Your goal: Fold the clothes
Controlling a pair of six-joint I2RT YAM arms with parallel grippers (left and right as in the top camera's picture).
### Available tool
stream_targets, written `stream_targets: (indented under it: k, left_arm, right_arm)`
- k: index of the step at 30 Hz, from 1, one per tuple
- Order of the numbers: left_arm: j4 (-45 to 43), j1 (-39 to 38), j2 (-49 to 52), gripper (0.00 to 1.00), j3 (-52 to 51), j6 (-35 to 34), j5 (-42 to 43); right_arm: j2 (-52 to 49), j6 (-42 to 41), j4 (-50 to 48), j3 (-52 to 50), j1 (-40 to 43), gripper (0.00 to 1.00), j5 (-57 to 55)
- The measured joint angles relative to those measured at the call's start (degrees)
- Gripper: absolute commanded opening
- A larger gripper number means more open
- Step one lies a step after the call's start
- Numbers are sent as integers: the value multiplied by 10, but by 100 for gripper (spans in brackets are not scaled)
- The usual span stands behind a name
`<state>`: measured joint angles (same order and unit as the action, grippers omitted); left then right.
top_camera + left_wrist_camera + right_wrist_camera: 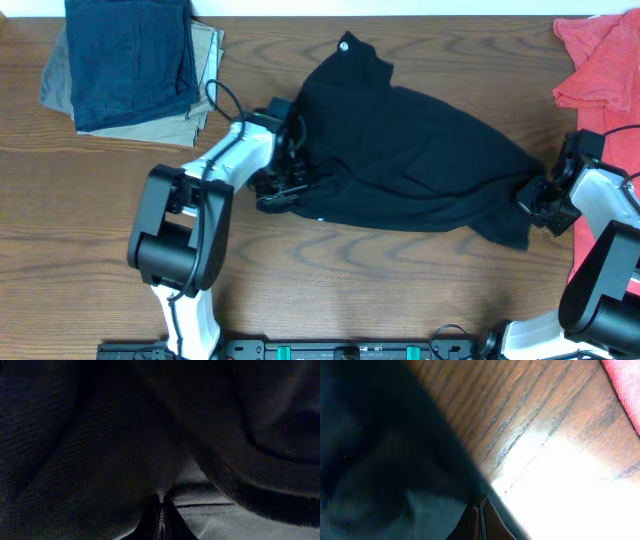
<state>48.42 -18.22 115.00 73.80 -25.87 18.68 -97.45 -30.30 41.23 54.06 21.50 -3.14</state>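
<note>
Between left gripper (290, 185) and right gripper (528, 193), both clenched on it, black shirt (410, 150), long axis far-left to near-right.

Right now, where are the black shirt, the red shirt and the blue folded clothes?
Black shirt (420, 160), overhead view, middle of the cloth.
Red shirt (605, 60), overhead view, its body.
Blue folded clothes (130, 60), overhead view, top face.

Shirt (410, 150) on table (80, 220), right of folded garments (130, 60)

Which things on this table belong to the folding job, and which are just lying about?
In the job: black shirt; left gripper and right gripper, both shut on it.
Lying about: navy folded garment; khaki folded garment; coral-red T-shirt.
</note>
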Motion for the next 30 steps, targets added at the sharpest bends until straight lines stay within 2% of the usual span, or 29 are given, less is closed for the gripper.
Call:
stream_targets:
  k: [10,16,23,30]
  left_arm:
    - [27,48,-7,6,0,-5,-37]
    - [30,57,-36,6,-1,-4,-60]
    - [30,57,-42,6,-1,0,-69]
    - [28,57,-42,6,-1,0,-71]
  right_arm:
    - [4,-3,0,-34,0,1,19]
    - [9,-3,82,-31,0,1,35]
    - [85,42,120,4,-2,1,84]
    - [93,56,89,-21,-37,1,110]
